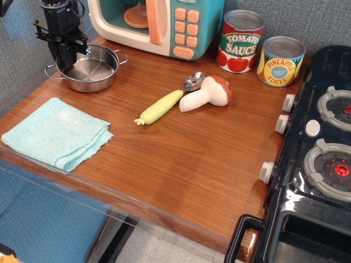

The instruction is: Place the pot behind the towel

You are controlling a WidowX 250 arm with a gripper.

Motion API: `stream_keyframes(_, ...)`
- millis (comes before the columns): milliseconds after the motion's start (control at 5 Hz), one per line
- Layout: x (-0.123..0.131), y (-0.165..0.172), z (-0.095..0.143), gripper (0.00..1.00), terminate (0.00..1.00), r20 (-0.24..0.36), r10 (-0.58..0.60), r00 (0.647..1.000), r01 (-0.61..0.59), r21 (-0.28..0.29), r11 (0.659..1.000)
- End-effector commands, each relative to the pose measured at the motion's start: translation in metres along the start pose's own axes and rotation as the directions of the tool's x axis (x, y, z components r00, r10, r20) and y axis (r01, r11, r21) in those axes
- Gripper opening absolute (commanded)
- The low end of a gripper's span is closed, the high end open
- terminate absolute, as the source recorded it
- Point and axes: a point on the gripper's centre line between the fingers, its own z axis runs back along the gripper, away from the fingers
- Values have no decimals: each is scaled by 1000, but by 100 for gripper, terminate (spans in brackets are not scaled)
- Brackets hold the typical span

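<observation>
The shiny steel pot (93, 70) stands on the wooden table (181, 159) at the far left, in front of the toy microwave. My black gripper (64, 56) comes down from above onto the pot's left rim, with its fingers closed across the rim. The light teal towel (55, 132) lies folded near the front left edge. The pot is behind the towel, apart from it, with bare wood between them.
A toy microwave (164, 24) stands at the back. A tomato sauce can (240, 41) and a pineapple can (280, 61) are at the back right. A yellow-green vegetable (160, 106), a mushroom (208, 93) and a spoon (193, 81) lie mid-table. A black stove (318, 153) fills the right side.
</observation>
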Motion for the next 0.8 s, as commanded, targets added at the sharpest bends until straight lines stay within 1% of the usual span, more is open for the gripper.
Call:
stream_keyframes(0, -9, -10, 75, 100, 0, 115, -73, 991, 68, 46, 997)
stream_keyframes(200, -21, -11, 104, 100, 0, 131, -69, 989, 65, 35, 997)
stream_keyframes(400, -29, -15, 98, 100, 0, 159, -73, 985, 66, 53, 996)
stream_keyframes(600, -29, -15, 98, 100, 0, 159, -73, 985, 66, 53, 996)
